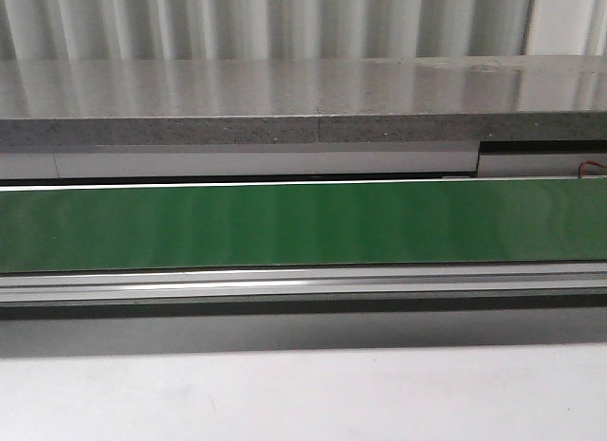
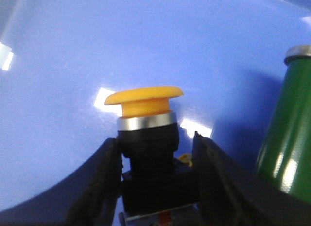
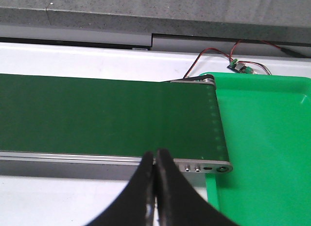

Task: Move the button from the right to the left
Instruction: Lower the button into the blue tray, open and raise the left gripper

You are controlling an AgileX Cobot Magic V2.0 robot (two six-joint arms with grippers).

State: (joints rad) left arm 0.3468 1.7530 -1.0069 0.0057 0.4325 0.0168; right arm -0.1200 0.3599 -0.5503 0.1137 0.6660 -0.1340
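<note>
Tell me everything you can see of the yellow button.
The button shows only in the left wrist view. It has a wide, matte yellow mushroom cap, a bright metal ring beneath it, then a black collar and body; a trace of red shows at the bottom edge. It stands upright, the left hand shut on its black body with one dark finger on each side, in front of a glossy blue surface.
</note>
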